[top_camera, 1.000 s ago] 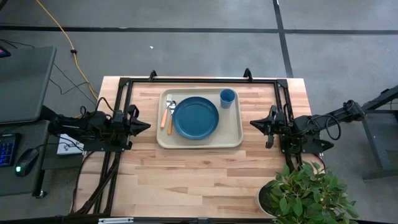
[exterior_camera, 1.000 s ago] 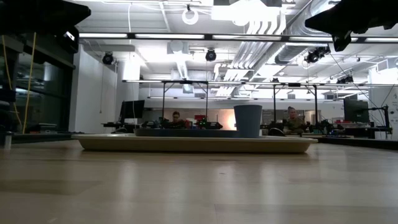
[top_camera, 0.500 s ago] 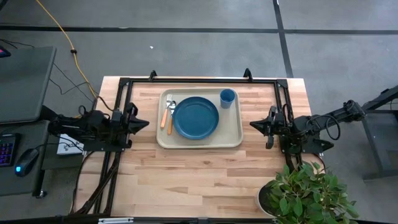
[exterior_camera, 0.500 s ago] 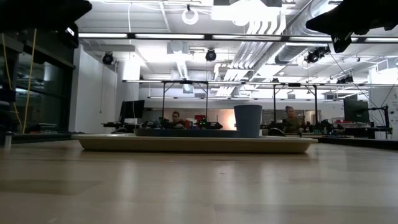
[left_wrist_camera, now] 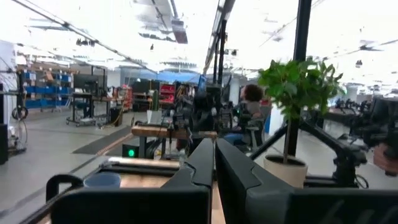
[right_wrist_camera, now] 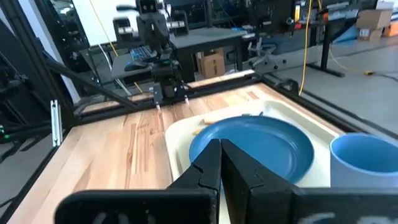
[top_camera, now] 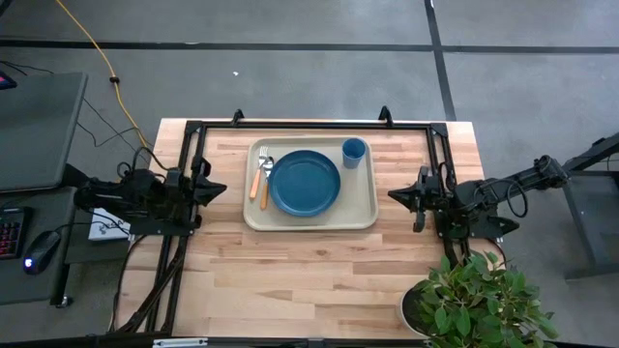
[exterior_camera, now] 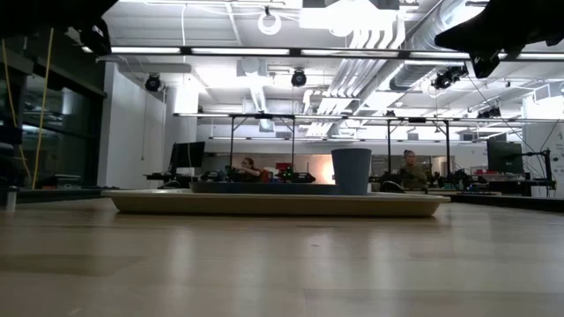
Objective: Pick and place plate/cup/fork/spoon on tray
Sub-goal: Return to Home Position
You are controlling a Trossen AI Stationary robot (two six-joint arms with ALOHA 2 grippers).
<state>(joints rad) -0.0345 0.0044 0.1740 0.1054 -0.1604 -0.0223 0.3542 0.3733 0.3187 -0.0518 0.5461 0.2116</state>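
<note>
The cream tray [top_camera: 363, 208] lies at the table's far middle. On it rest the dark blue plate [top_camera: 305, 183], the light blue cup [top_camera: 354, 152] upright at the far right corner, and the orange-handled fork [top_camera: 264, 179] and spoon [top_camera: 256, 177] side by side left of the plate. My left gripper [top_camera: 224, 188] is shut and empty, left of the tray. My right gripper [top_camera: 391, 193] is shut and empty, right of the tray. The plate [right_wrist_camera: 252, 149] and cup [right_wrist_camera: 364, 162] also show in the right wrist view.
A potted plant [top_camera: 474, 300] stands at the table's near right corner. A black frame [top_camera: 309, 126] runs along the table's far edge and sides. Bare wood [top_camera: 309, 280] lies near of the tray. People sit in the room behind [exterior_camera: 410, 167].
My left gripper has drawn back a little toward the table's left edge, away from the tray. The things on the tray have stayed where they were.
</note>
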